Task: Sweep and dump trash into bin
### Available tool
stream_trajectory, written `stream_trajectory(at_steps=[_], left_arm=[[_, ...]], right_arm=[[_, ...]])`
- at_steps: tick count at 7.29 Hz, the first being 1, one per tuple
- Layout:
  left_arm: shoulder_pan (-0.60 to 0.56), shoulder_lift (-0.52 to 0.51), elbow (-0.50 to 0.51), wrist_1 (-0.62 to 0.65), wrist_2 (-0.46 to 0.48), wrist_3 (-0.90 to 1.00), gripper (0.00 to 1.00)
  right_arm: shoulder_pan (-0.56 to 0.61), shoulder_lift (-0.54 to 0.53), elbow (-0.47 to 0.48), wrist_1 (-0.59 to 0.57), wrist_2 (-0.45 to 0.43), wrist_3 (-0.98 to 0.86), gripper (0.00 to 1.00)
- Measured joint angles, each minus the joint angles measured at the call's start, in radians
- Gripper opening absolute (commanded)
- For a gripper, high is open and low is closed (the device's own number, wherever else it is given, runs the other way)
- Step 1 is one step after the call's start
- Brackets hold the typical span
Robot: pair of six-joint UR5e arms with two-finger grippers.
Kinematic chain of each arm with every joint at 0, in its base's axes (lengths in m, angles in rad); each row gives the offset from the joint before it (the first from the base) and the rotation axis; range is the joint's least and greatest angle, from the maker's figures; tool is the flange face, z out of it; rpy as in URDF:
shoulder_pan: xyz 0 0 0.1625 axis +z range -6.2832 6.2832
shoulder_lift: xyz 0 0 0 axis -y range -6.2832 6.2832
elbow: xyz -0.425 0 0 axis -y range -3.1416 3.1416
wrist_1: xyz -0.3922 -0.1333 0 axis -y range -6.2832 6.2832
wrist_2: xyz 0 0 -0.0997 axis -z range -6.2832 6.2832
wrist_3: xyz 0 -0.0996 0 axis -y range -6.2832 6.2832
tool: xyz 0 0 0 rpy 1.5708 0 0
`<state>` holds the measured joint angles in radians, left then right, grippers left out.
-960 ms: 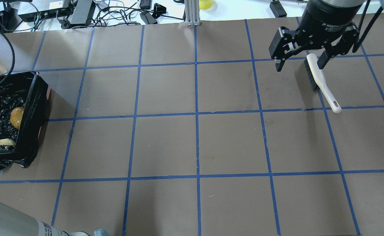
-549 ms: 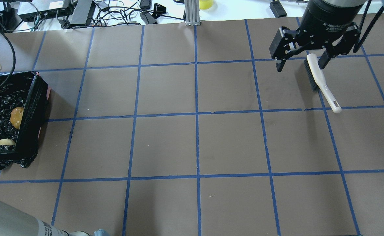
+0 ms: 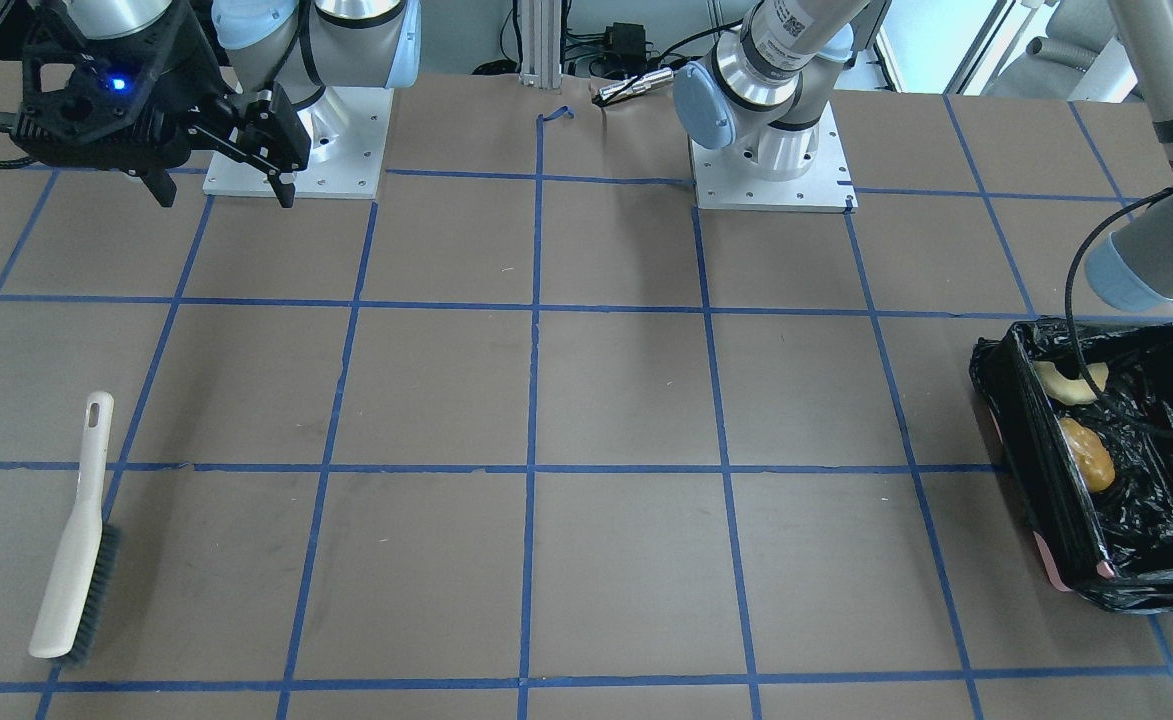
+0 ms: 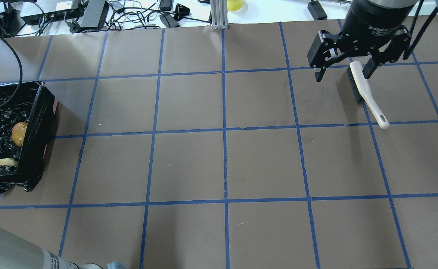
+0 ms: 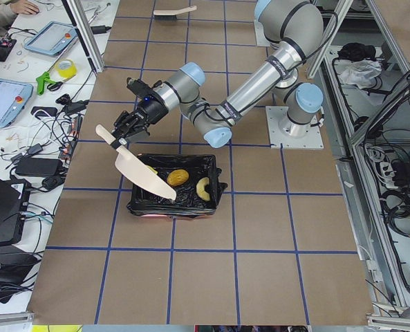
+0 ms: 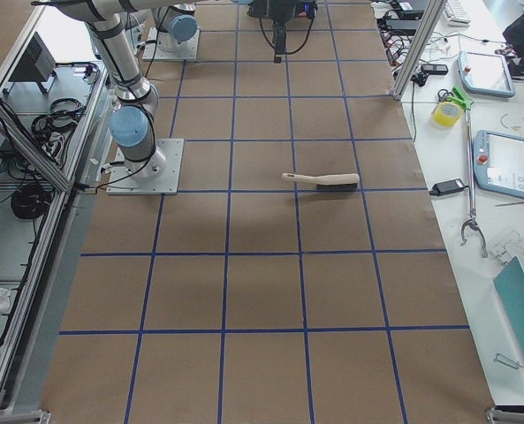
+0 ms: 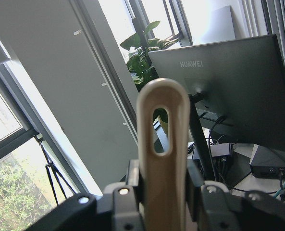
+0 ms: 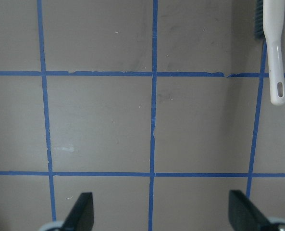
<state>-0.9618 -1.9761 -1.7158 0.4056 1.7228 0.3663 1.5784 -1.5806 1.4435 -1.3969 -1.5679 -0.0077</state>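
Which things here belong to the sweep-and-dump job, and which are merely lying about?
Job:
bin
potato-like lump and croissant piece, both inside it
dustpan, held in the left gripper
brush, lying on the table

Lying about:
tape roll
tablet
cables

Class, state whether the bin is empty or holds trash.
Holds trash: a brown lump and a curved bread piece lie inside the bin on its black liner.
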Motion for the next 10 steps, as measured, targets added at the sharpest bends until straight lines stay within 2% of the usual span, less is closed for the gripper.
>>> stream_trajectory(at_steps=[3,6,7,8,10], left_arm=[[-0.004,-0.006,-0.023,0.056,0.000,0.071,0.00],[-0.023,0.004,-0.046,0.099,0.001,0.060,0.00],[-0.044,0.018,-0.043,0.070,0.005,0.054,0.00],[-0.083,0.039,-0.030,-0.011,0.039,0.026,0.00],[-0.171,0.087,0.024,-0.257,0.160,-0.080,0.00]], right_arm=[[-0.001,-0.001,-0.001,-0.001,-0.004,-0.016,1.00],[0.000,-0.001,-0.003,-0.005,0.002,-0.030,1.00],[0.000,-0.002,-0.003,-0.005,0.001,-0.030,1.00],[0.000,-0.002,-0.003,-0.004,-0.001,-0.031,1.00],[0.000,-0.002,-0.003,-0.004,-0.002,-0.032,1.00]])
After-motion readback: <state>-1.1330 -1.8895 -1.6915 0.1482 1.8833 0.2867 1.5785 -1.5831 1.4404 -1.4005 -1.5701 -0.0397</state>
